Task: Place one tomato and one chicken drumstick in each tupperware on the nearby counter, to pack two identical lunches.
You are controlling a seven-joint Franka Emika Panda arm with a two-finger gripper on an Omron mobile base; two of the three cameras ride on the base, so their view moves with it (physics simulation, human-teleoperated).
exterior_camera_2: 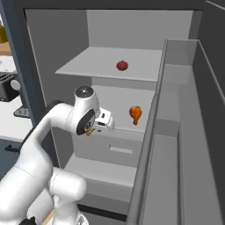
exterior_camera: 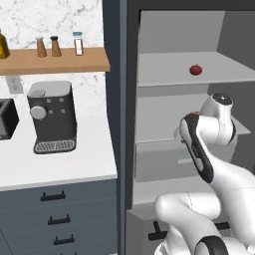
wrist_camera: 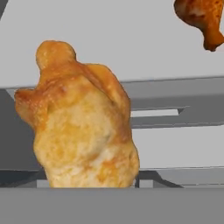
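My gripper (exterior_camera_2: 93, 130) is inside the open fridge, in front of the middle shelf, and looks shut on a golden-brown chicken drumstick (wrist_camera: 81, 118). That drumstick sits so close in the hand view that it hides my fingertips; in the right base view only a small orange bit (exterior_camera_2: 90, 132) shows under the hand. A second drumstick (exterior_camera_2: 136, 114) (wrist_camera: 202, 19) rests farther right on the same shelf. One red tomato (exterior_camera_2: 122, 66) (exterior_camera: 195, 69) lies on the upper shelf. The white counter (exterior_camera: 60, 164) is to the left of the fridge. The tupperware is out of view.
The fridge door (exterior_camera_2: 176, 132) stands open on the right, its bins close beside the arm. A drawer (exterior_camera_2: 118, 149) sits below the middle shelf. On the counter stand a dark coffee machine (exterior_camera: 52, 117) and a toaster (exterior_camera: 6, 119), under a wooden shelf (exterior_camera: 55, 61) of bottles.
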